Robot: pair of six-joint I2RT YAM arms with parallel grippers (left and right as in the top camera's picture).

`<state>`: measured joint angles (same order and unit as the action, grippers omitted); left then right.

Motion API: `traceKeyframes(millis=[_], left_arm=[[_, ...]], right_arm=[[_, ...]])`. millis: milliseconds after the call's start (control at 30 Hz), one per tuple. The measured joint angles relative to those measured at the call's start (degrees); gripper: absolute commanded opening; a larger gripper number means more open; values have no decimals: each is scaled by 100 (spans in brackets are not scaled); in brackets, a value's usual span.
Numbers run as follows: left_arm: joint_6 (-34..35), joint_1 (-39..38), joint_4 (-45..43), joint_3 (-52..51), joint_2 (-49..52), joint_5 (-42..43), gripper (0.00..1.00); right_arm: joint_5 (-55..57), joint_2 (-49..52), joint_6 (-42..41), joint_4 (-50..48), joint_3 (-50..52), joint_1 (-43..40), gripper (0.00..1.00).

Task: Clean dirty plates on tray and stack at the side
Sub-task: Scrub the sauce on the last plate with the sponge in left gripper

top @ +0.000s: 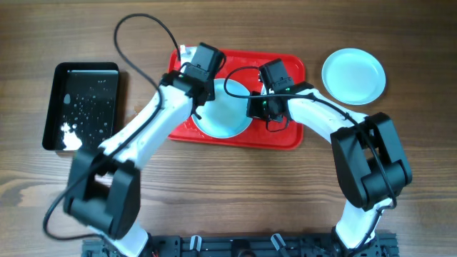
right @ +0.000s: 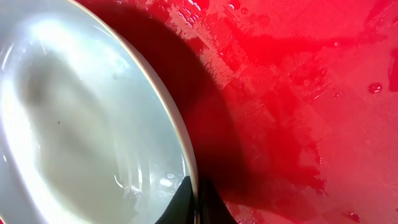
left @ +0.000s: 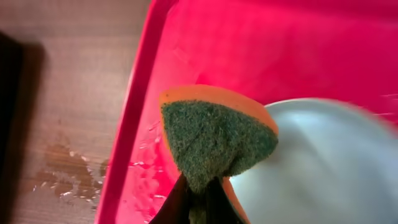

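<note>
A pale blue plate point(top: 230, 114) lies tilted in the red tray point(top: 282, 135). My right gripper point(top: 251, 107) is shut on its right rim; in the right wrist view the fingers point(right: 198, 202) pinch the edge of the plate point(right: 81, 124), whose face looks wet, above the wet tray point(right: 298, 93). My left gripper point(top: 202, 103) is shut on an orange sponge with a green scouring face point(left: 214, 137). The sponge sits at the left edge of the plate point(left: 323, 162), over the tray point(left: 249, 50). A second plate point(top: 353, 75) rests on the table right of the tray.
A black tray point(top: 82, 107) speckled with water and white foam stands at the far left. Water drops point(left: 68, 174) lie on the wooden table beside the red tray's left rim. Both arms reach in from the near edge, cables looping above the tray.
</note>
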<state>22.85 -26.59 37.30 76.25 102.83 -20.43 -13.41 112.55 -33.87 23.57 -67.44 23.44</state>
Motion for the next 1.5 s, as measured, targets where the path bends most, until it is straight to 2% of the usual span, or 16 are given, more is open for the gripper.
traceKeyframes(millis=[200, 433, 633, 800, 1000, 1167, 1333, 1500], left_arm=[[0, 0, -61, 0, 42, 1016, 4], [2, 0, -612, -2, 1016, 2247, 4], [0, 22, -715, 2, 1270, 2597, 4], [2, 39, -308, 72, 1272, 2133, 4], [0, 55, 348, 125, 1268, 828, 4], [0, 33, 448, 122, 1268, -7, 4], [2, 28, 452, 122, 1180, -297, 4], [92, 131, 560, 116, 638, -638, 4]], right_arm=[[0, 0, -20, 9, 0, 0, 4], [15, 0, -42, 22, -9, 0, 4], [37, 0, -42, 42, -9, -11, 4], [37, 0, -42, 59, -20, -11, 4], [37, 0, -42, 59, -20, -11, 4], [-57, 4, -48, 57, -20, 61, 4], [-118, 7, -63, 59, -20, 79, 4], [-107, 11, -55, 304, -120, -7, 4]])
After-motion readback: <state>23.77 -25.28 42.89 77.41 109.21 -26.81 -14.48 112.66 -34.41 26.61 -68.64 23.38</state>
